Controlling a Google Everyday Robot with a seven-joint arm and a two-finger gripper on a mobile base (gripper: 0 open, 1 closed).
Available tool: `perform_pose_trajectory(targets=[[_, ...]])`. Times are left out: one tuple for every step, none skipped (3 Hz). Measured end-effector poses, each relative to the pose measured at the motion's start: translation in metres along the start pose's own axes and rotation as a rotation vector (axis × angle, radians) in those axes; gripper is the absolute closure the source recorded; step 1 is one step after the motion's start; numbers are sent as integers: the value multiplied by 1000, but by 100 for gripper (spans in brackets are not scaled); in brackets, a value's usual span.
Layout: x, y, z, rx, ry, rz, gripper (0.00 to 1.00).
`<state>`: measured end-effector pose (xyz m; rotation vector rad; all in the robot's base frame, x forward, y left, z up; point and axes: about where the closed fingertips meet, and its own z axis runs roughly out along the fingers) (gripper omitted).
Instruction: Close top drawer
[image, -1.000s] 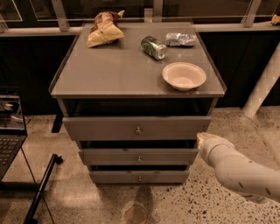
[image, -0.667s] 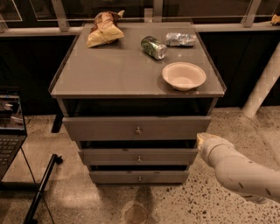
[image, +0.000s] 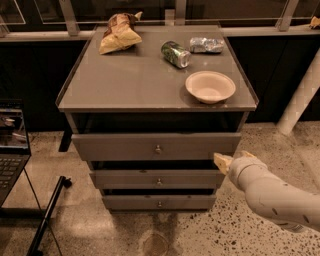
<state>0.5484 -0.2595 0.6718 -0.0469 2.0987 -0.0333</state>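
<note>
The top drawer (image: 120, 146) stands pulled out beneath the cabinet top (image: 140, 85), with its knob (image: 158, 148) at centre. The gripper (image: 222, 162) sits just beside the lower right corner of the drawer front. It is open, but you cannot tell whether it touches. Treat this as the approach step. Next, set the gripper against the flat front and push straight inward, keeping clear of the drawer below.

No text, brand, number or sign legible. Checked the chip bag (image: 119, 34) and green can (image: 176, 53), both above-left of the gripper (image: 222, 162), and the laptop screen (image: 11, 129), far left of it. Gripper sits just beside the lower right corner of the top drawer (image: 125, 146).
</note>
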Motion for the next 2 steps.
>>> perform_pose_trajectory(targets=[[0, 0, 0, 0, 0, 0, 0], [0, 0, 0, 0, 0, 0, 0]])
